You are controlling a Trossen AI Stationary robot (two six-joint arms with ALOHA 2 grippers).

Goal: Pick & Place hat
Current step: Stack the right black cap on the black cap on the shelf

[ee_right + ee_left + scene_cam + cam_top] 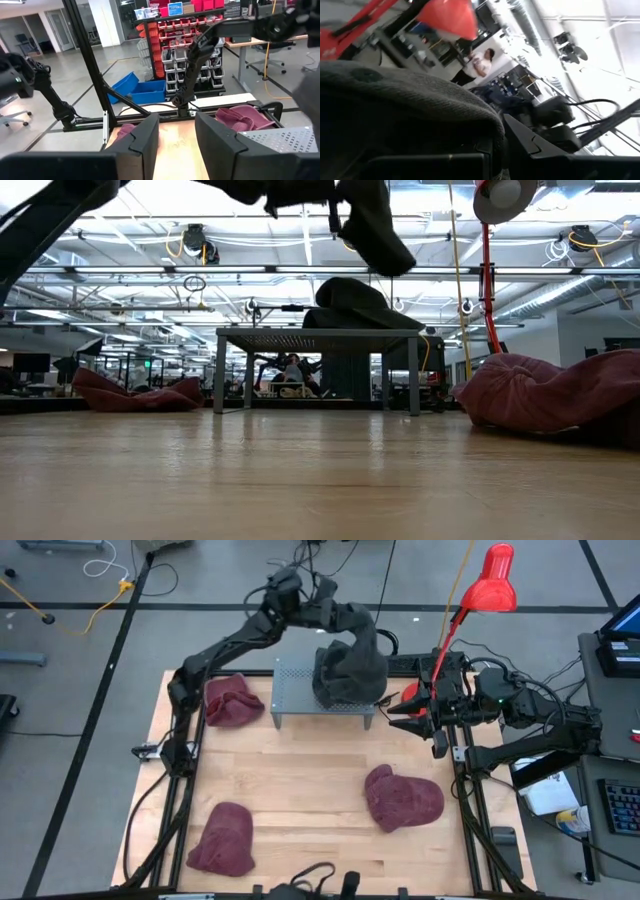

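Wooden and pale, the tabletop [310, 810] is the largest thing we see, with a perforated grey metal stand [295, 688] at its far middle. Both of our dark arms reach toward that stand. Our left end effector [372, 640] hangs above the stand's right part, clenched on a dark grey hat [350, 670]; the hat droops from it, and its lower folds hang clear above the stand's top. In the low view the hat [375, 225] dangles from the fingers with more dark cloth [355, 305] heaped on the stand [315, 338] beneath.

Three maroon hats lie on the wood. One hat [403, 797] sits well below the left end effector, toward the near right; another [222, 839] lies at the near left; the third [233, 700] is just beside the stand's left end.

Our right end effector [400, 712] waits just beside the stand's right edge, its fingers [145, 140] spread apart and released, holding nothing.
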